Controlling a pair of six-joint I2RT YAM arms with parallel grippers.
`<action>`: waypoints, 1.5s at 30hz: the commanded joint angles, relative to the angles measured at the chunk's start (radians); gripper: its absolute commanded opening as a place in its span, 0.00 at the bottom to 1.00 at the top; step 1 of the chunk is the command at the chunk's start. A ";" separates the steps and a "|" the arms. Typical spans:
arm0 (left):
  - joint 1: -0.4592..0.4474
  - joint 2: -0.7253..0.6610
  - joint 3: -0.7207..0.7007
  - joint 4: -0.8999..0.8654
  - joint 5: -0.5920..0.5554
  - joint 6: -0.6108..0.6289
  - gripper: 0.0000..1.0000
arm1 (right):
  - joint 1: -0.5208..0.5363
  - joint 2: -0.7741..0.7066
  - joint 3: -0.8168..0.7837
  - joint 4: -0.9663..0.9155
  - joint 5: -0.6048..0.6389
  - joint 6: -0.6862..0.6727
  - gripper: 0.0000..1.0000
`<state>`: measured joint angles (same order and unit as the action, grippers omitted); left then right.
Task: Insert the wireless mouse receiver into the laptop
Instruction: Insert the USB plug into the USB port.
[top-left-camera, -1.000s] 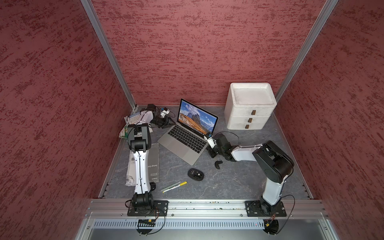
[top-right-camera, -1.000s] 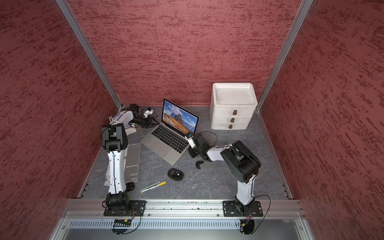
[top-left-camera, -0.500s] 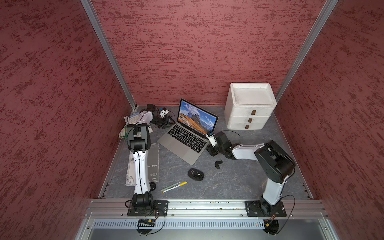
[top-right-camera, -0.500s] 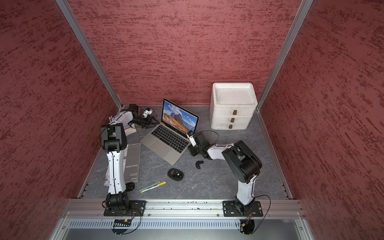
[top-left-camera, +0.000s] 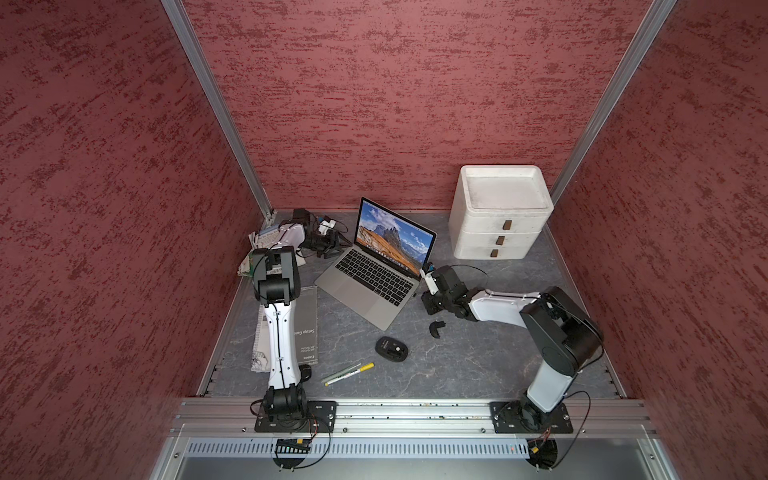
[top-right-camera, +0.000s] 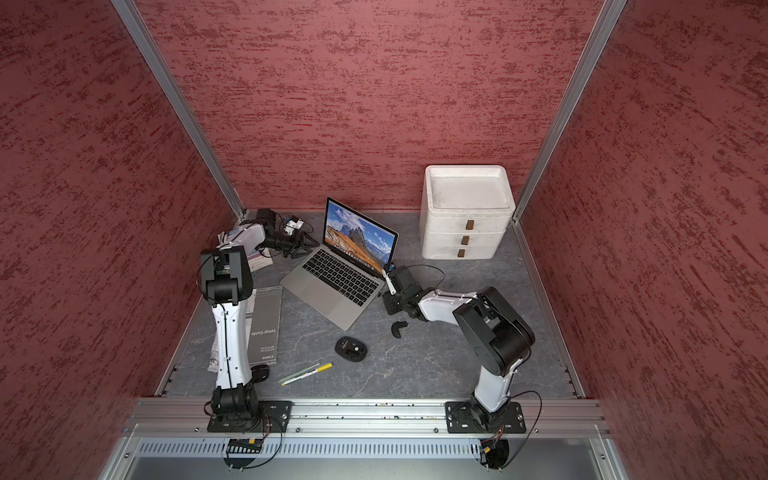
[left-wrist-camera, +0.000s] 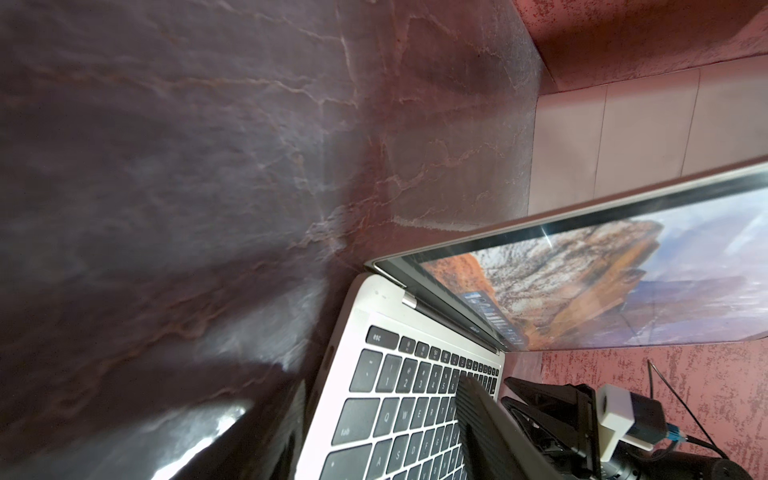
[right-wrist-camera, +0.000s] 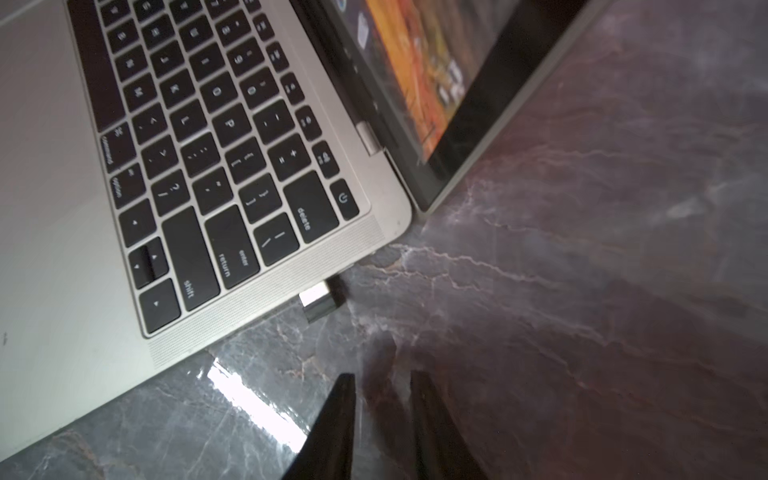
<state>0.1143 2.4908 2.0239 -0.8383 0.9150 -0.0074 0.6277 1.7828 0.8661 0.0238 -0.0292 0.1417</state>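
The right gripper is released: its jaws stand a little apart with nothing between them, low over the counter. Straight ahead and near, the receiver sits at the right edge of the laptop, beside the backslash key. Its long axis is square to that edge, with the metal plug inward and the black cap toward this gripper. I cannot tell if it is fully seated. The left gripper, jaws apart, is at the opposite side, so the right arm is nearer. Keys read "delete", "return", "enter", and the booklet reads "Setup Guide".
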 joint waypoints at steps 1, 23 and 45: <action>-0.007 -0.019 -0.026 -0.022 0.004 -0.011 0.63 | 0.012 0.029 0.042 -0.020 0.005 -0.003 0.21; -0.010 -0.040 -0.054 0.003 0.001 -0.008 0.63 | 0.048 0.154 0.095 0.083 -0.040 0.146 0.09; -0.143 -0.848 -0.935 0.715 -0.227 -0.373 0.87 | 0.113 -0.163 0.027 -0.513 -0.002 0.572 0.50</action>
<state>0.0055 1.6680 1.1549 -0.1806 0.7090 -0.3340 0.7132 1.5753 0.8692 -0.4412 -0.0128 0.7036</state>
